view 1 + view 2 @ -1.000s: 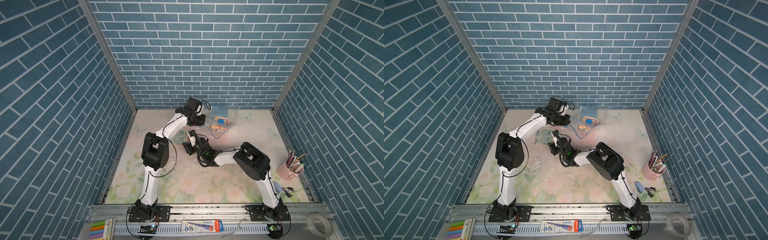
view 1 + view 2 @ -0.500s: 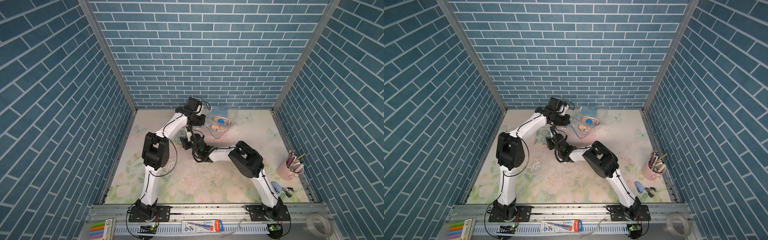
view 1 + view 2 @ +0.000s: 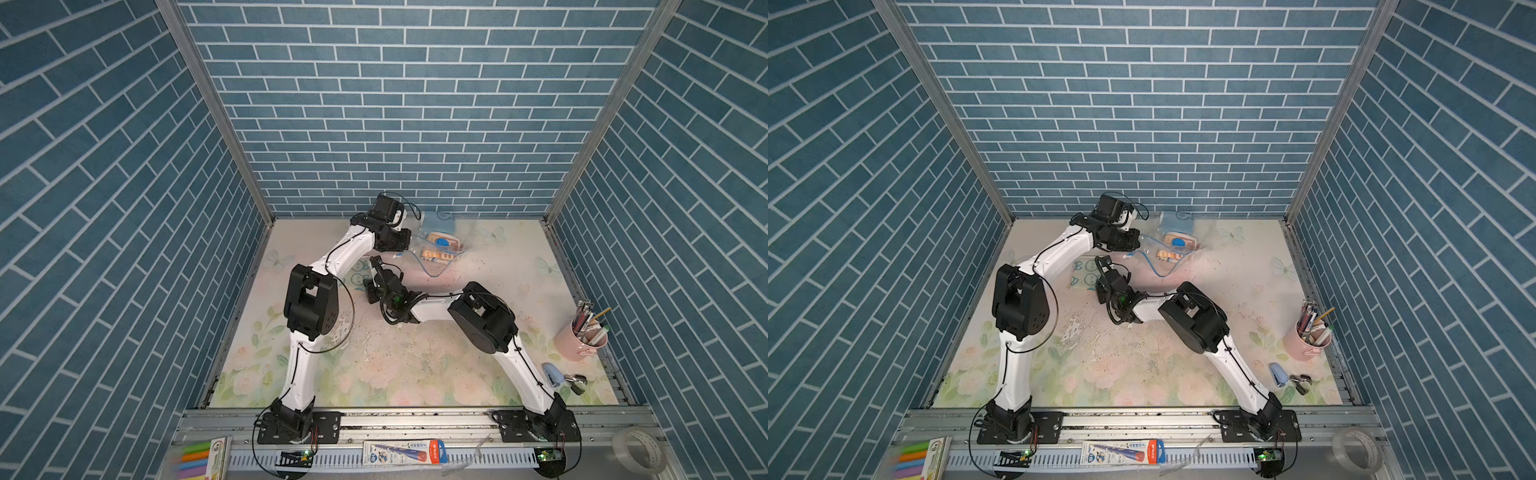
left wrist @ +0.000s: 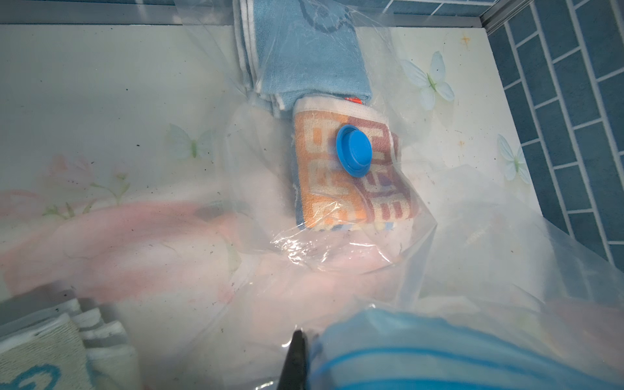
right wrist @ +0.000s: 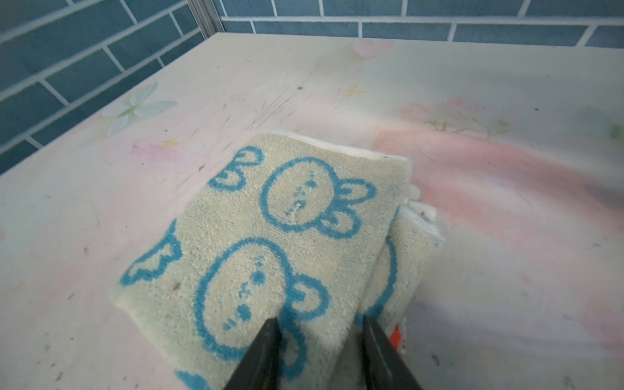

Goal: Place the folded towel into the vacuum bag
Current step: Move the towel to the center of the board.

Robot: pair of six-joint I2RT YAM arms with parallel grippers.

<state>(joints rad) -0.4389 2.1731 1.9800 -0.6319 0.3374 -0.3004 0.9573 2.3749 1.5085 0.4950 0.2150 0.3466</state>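
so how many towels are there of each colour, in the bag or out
light blue towel, in the vacuum bag: 1
orange patterned towel, in the bag: 1
cream bunny towel, on the table: 1
total: 3

Folded towel (image 5: 270,236): cream terry with blue bunny faces, lying flat on the table (image 5: 101,270), outside the bag. Vacuum bag (image 4: 472,253): clear crumpled plastic near the back wall, round blue valve cap (image 4: 354,154) uppermost, blue zip strip (image 4: 439,354) at one end, two folded towels inside.

No wording can be read: the print on the red-and-blue box (image 3: 405,452) and the marker pack (image 3: 217,451) is too small
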